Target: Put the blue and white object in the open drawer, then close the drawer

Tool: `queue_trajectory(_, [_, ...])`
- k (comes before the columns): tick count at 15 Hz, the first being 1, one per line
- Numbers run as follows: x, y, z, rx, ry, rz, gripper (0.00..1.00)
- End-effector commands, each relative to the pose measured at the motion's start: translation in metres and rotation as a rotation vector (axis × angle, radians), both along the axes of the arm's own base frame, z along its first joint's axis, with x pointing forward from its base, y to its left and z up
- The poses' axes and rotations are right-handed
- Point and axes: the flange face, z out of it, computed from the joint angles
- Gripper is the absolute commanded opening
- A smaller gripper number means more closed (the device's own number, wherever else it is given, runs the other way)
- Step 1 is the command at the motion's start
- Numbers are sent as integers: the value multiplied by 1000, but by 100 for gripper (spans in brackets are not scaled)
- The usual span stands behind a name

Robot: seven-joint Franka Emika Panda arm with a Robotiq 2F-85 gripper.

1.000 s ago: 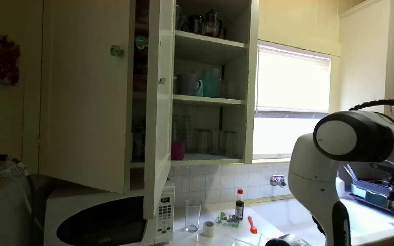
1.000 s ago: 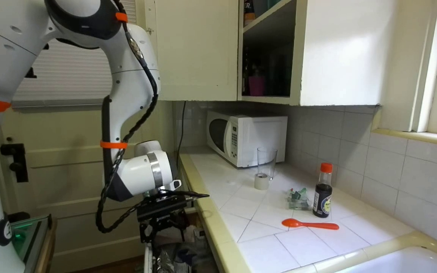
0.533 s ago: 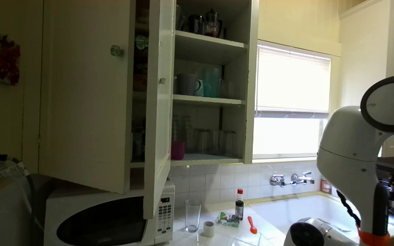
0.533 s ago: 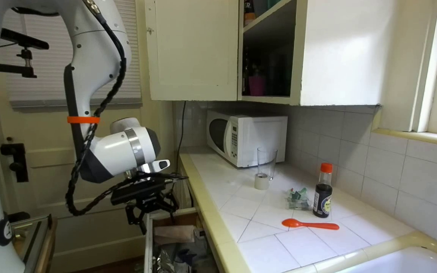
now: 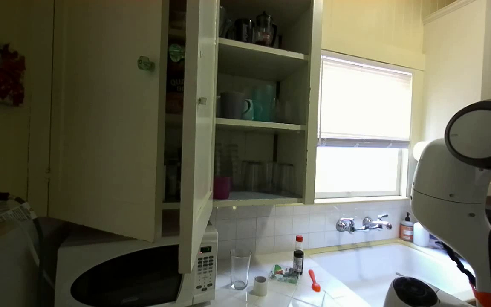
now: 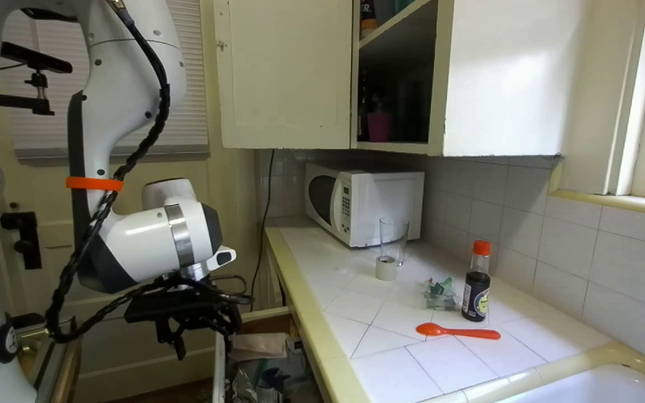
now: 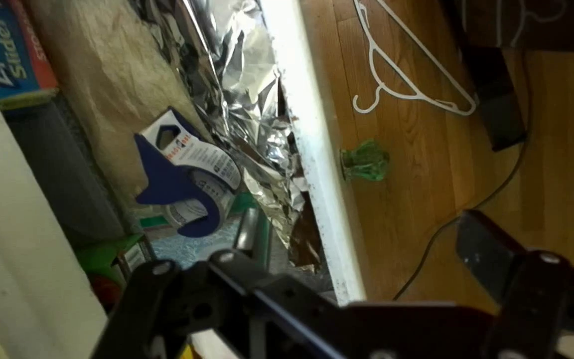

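The blue and white object, a tape dispenser (image 7: 167,182), lies inside the open drawer (image 7: 312,149) on clear plastic in the wrist view. In an exterior view it is a small dark blue shape (image 6: 273,378) in the drawer. The drawer's white front has a green glass knob (image 7: 366,160). My gripper (image 7: 366,239) is open and empty, its fingers on either side of the drawer front in the wrist view. In an exterior view the gripper (image 6: 202,336) hangs above the drawer's front edge, on the outer side. It is out of frame in the other exterior picture.
The drawer also holds crumpled foil (image 7: 247,89), brown paper (image 7: 112,75) and a Ziploc box (image 7: 5,50). A hanger (image 7: 406,75) and a cable lie on the floor. The counter (image 6: 311,313) beside the drawer carries an orange spoon (image 6: 457,331), a sauce bottle (image 6: 475,294) and a glass (image 6: 393,238).
My gripper has risen from over the drawer and moved outward past its front, then dropped slightly. The drawer's contents show more clearly. The drawer stays open.
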Motion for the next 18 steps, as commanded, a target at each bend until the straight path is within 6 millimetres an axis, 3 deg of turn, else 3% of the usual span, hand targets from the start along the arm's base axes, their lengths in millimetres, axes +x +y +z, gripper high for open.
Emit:
queue_trajectory(1, [-1, -17, 13, 8, -55, -193, 100])
queue_trajectory(7, [0, -21, 6, 1, -99, -538, 100])
queue_trajectory(9, [-6, -18, -16, -50, -81, -641, 100])
queue_trajectory(10, [1, -22, 1, -3, -89, -564, 100])
queue_trajectory(13, [-4, -17, -12, -34, -79, -616, 100])
queue_trajectory(14, [3, -21, -11, -14, -78, -675, 100])
queue_trajectory(15, [15, -28, 5, 18, -130, -765, 100])
queue_trajectory(18, [23, -46, 26, 70, -181, -889, 100])
